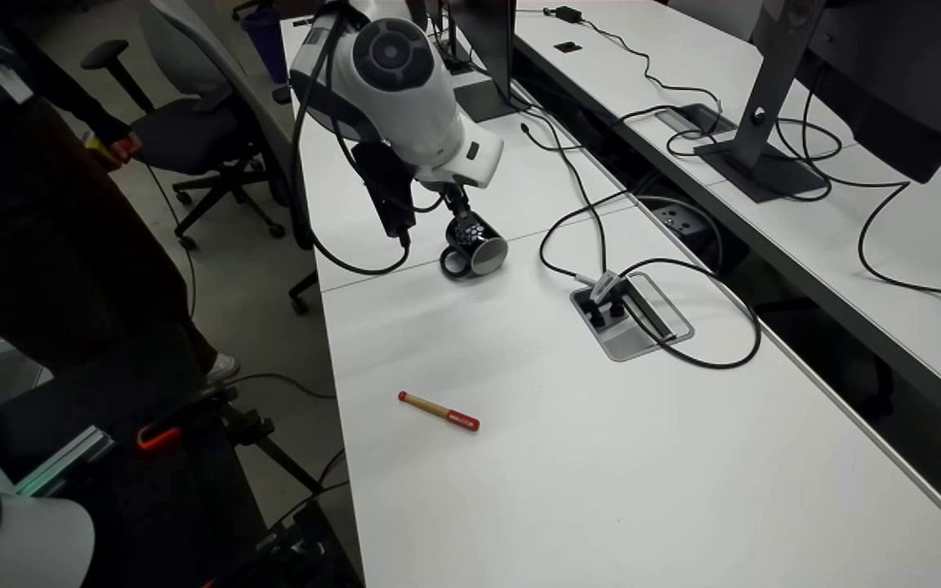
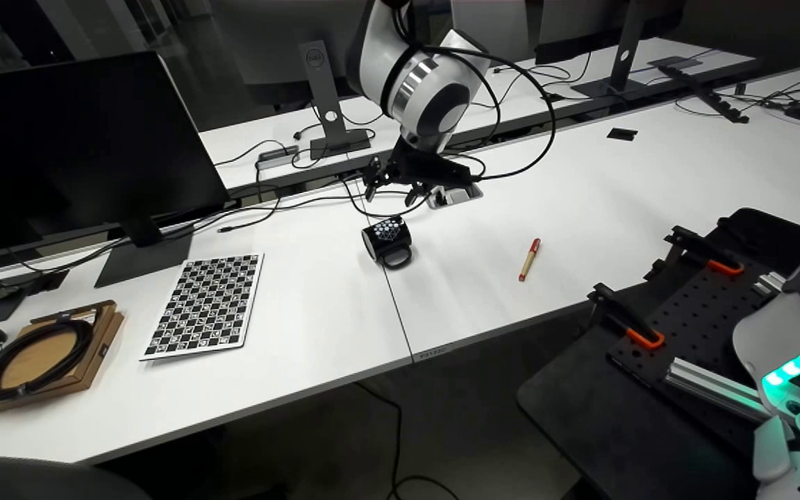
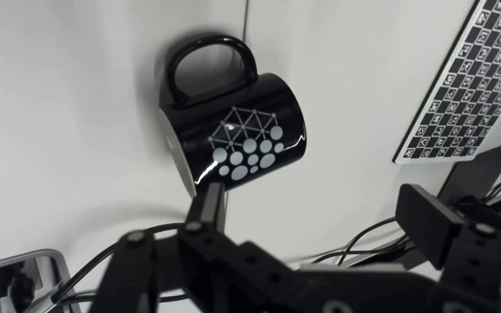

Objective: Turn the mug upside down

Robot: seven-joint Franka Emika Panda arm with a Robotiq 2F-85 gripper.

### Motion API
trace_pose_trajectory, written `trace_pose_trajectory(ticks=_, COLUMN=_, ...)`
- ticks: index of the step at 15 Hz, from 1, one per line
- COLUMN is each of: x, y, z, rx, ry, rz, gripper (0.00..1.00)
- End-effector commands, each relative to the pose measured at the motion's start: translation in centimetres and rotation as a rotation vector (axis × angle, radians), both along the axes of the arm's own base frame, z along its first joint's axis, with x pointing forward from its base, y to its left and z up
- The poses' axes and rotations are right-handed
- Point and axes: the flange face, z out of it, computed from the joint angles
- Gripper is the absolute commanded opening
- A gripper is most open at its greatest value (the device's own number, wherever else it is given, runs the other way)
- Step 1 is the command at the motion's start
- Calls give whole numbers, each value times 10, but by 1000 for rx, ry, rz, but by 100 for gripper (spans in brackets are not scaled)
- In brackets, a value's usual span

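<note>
White desk (image 2: 317,305), a mug (image 3: 242,134) lying on its side
The claw (image 3: 312,203), spread wide and empty, hangs near; the mug lies below, off to one side, its axis roughly along the claw's spread

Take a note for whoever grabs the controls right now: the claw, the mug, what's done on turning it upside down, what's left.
Claw: open, empty, close to the mug but apart from it.
Mug: lying on its side on the white desk, open end facing away from the checkered board.
Done: not upside down yet; whether the arm laid it on its side, the pictures don't tell.
Left: grip it, turn it open end down onto the desk, let go, back off.
</note>
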Motion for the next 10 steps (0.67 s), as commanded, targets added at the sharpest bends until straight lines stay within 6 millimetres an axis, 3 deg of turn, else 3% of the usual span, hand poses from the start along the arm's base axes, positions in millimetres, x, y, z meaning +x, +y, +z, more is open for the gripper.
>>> trace_pose_trajectory(ticks=1, x=-15, y=4, z=4, rx=-101, ry=2, rz=93, gripper=100)
trace_pose_trajectory(ticks=5, x=-17, y=6, z=-1, rx=-70, ry=37, rz=201, gripper=100)
trace_pose_trajectory(ticks=10, x=-21, y=20, z=-1, rx=145, ry=167, rz=403, gripper=100)
